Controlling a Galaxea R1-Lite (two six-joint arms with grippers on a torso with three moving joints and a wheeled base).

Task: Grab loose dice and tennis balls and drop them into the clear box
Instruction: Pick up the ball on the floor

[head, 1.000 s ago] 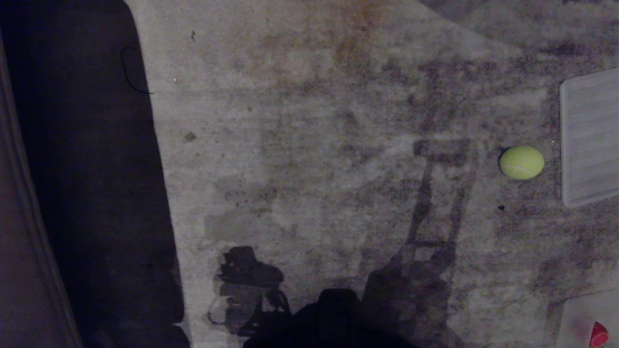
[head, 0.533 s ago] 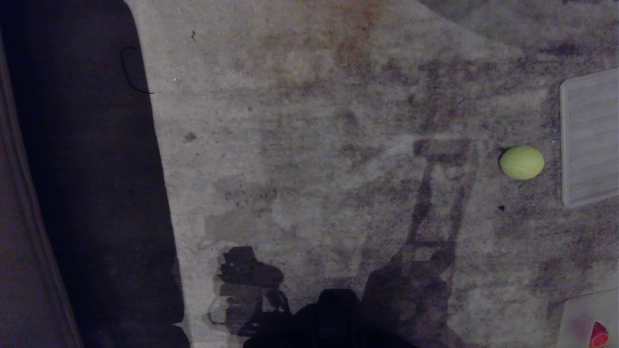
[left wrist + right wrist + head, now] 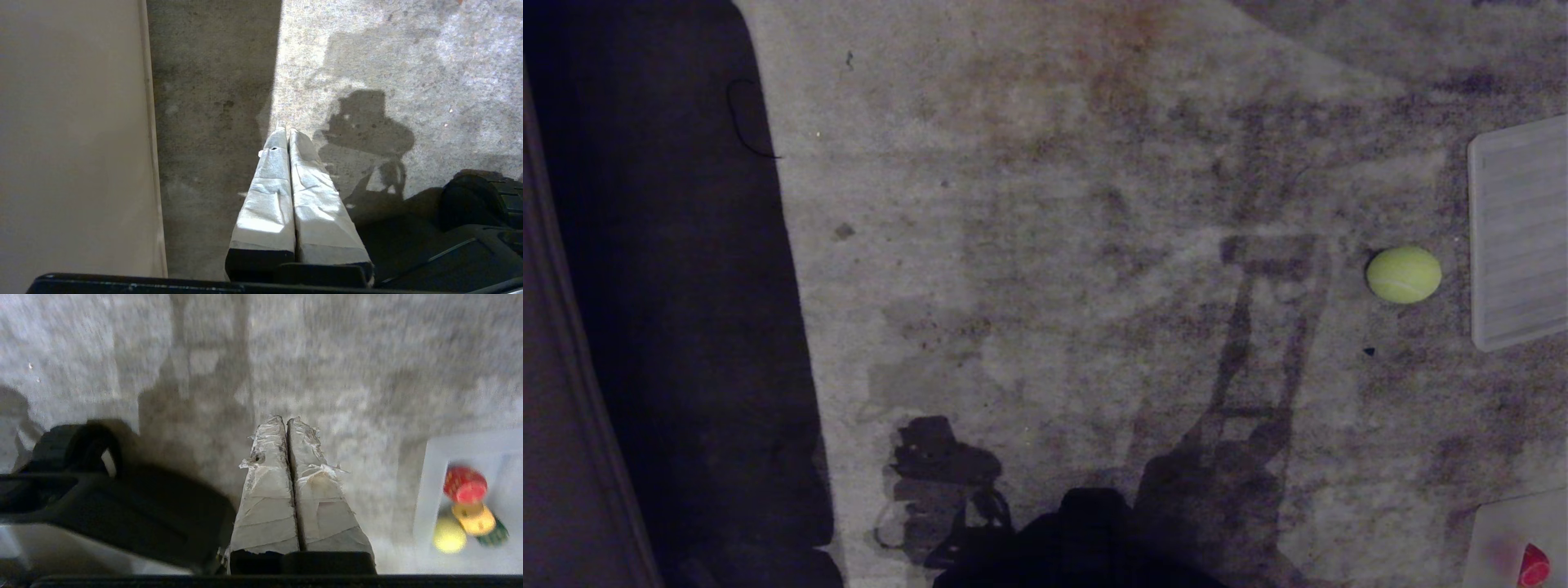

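Note:
One tennis ball (image 3: 1403, 275) lies loose on the grey carpet at the right of the head view. At the bottom right corner stands the clear box (image 3: 1499, 527) with a red die (image 3: 1534, 565) in it. In the right wrist view the clear box (image 3: 425, 490) holds a red die (image 3: 465, 484), a yellow die (image 3: 474, 518), a dark green die (image 3: 496, 535) and a tennis ball (image 3: 448, 537). My right gripper (image 3: 287, 419) is shut and empty above bare carpet, beside the box. My left gripper (image 3: 285, 130) is shut and empty too. Neither gripper shows in the head view.
A flat ribbed white lid (image 3: 1519, 233) lies just right of the loose ball. A pale wall (image 3: 73, 143) and deep shadow (image 3: 670, 327) run along the left. My dark base (image 3: 1086, 539) fills the bottom middle, with arm shadows on the carpet.

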